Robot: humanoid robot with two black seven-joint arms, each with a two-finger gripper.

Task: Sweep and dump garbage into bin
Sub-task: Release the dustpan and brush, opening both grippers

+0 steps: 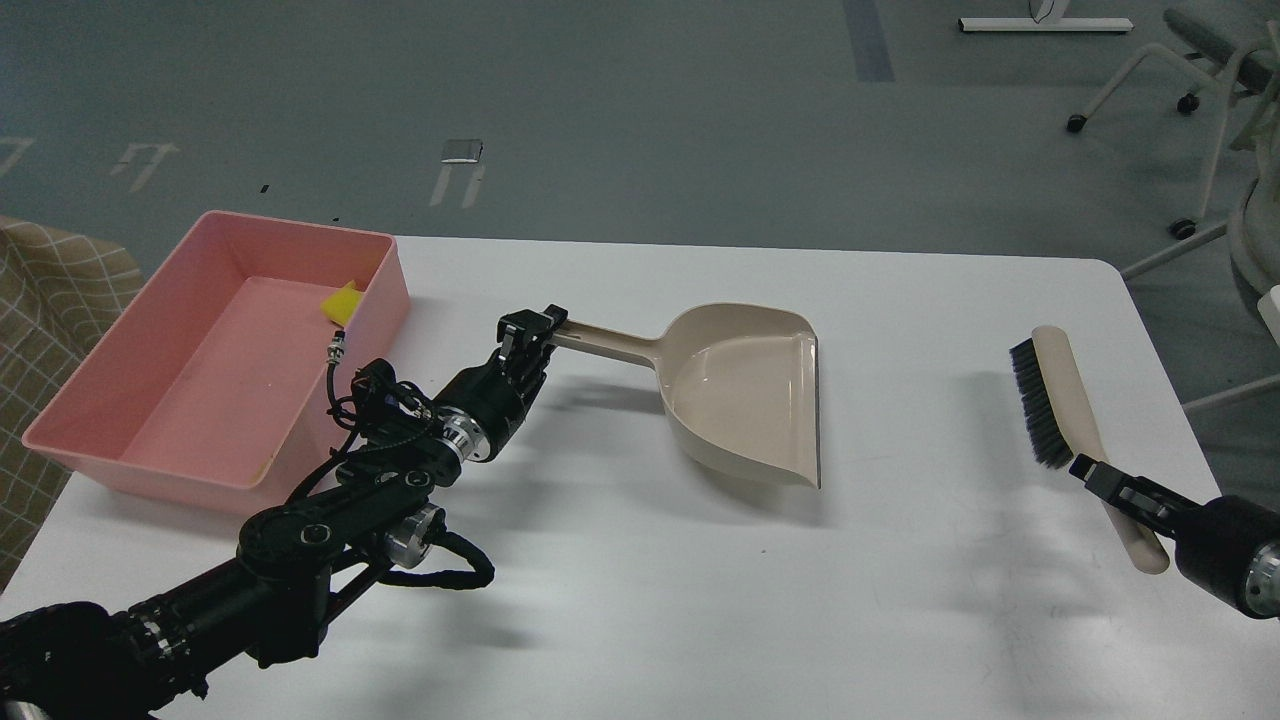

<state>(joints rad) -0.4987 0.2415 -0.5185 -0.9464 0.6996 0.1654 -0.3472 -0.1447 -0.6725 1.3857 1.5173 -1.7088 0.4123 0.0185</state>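
From the head view, the pink bin (215, 365) sits at the left end of the white table (640, 600), its long axis running from the near-left corner of the table toward the far side, slightly angled to the right. Inside it, against the far right wall, lies the yellow scrap (341, 303); a faint tan mark shows near the bin's near right corner, too small to tell what it is.

The beige dustpan (745, 395) is held just above the middle of the table. Its long axis runs left to right: the handle (610, 345) points left toward the bin, the open mouth faces right, and the dark lip edge runs along the right side. The pan looks empty. The left gripper (528, 340) is at the end of the handle, its fingers pinching the handle tip. The left arm (330, 510) stretches in from the lower left and crosses in front of the bin's near right corner.

To the right, well apart from the dustpan, the brush (1060, 400) is held above the table with its long axis running near to far, dark bristles facing left toward the dustpan's mouth. The right gripper (1110, 487) pinches the brush's handle just behind the bristles. Bare table lies between brush and dustpan.

Beyond the table is grey floor, with chair legs (1180, 110) at the upper right and checked fabric (50, 300) at the left edge.
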